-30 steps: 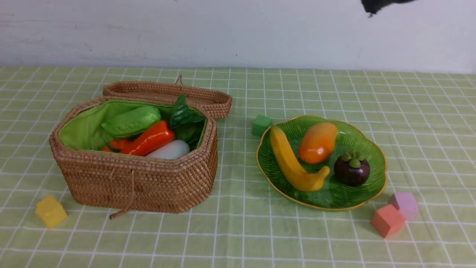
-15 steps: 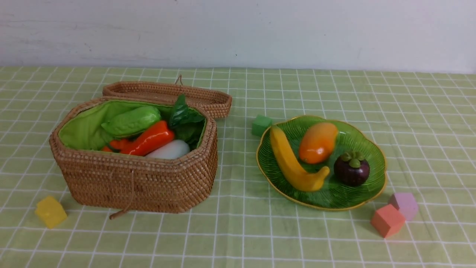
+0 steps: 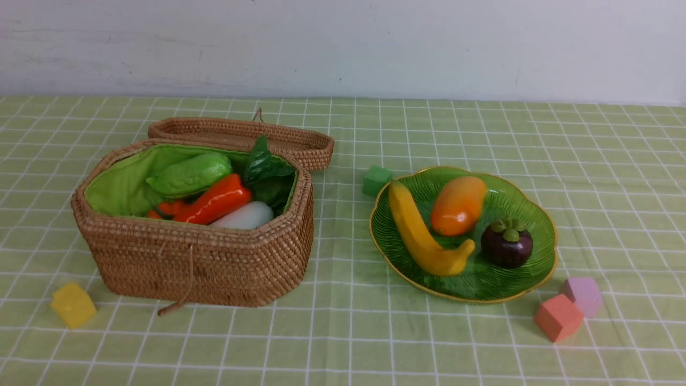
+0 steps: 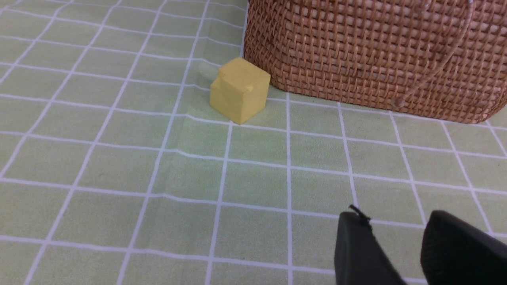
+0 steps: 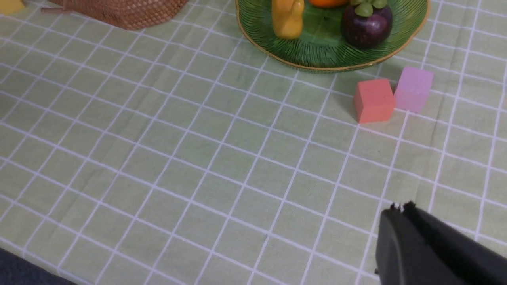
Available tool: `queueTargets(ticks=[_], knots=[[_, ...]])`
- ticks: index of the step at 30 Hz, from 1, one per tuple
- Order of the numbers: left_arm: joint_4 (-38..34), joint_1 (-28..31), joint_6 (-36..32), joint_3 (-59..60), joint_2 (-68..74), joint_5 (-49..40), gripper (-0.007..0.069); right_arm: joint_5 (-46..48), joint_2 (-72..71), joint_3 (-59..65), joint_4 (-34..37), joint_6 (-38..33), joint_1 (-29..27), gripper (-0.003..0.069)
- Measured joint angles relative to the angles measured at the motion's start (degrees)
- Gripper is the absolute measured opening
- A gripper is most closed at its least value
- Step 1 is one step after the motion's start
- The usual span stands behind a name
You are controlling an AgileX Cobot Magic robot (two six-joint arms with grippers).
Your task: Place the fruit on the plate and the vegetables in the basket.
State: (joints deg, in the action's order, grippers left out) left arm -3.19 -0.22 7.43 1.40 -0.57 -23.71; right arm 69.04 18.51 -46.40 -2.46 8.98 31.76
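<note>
Three fruits lie on the plate [image 3: 541, 236] and the vegetables fill the basket [image 3: 198, 262], so sorting looks finished; retreat seems all that remains. Ahead of the left gripper [image 4: 396, 225], jaws apart and empty, sits the yellow cube [image 4: 239, 90]. Bare cloth fronts the right gripper [image 5: 400, 208], jaws together.

Matte black, smooth, tapered fingers on the left gripper [image 4: 396, 221] and right gripper [image 5: 400, 209]
</note>
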Motion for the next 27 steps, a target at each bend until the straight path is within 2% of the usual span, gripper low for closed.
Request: queueTargets(ticks=[6,8,14,16,17,20,27], knots=[[0.0,0.0,0.0,0.0,0.0,0.0,0.0239,0.9,-0.9,0.0,0.0,0.0,-0.2,-0.0006],[0.0,0.0,0.0,0.0,0.0,0.0,0.0239,0.3,-1.1,0.0,-0.3,0.0,-2.1,-0.0004],[0.0,0.0,0.0,0.0,0.0,0.0,0.0239,-1.0,-2.7,0.0,-2.0,0.0,-16.1,0.0],[0.0,0.0,0.0,0.0,0.0,0.0,0.0239,-2.6,-4.0,0.1,-2.9,0.0,-22.6,0.0002],[0.0,0.0,0.0,0.0,0.0,0.0,0.0239,-5.3,-4.8,0.8,-3.7,0.0,-25.9,0.0002],[0.0,0.0,0.0,0.0,0.0,0.0,0.0239,-14.0,-6.6,5.1,-4.5,-0.4,-30.5,0.0005],[0.0,0.0,0.0,0.0,0.0,0.0,0.0239,-35.6,-13.3,25.2,-4.6,-0.9,-36.8,0.0009]])
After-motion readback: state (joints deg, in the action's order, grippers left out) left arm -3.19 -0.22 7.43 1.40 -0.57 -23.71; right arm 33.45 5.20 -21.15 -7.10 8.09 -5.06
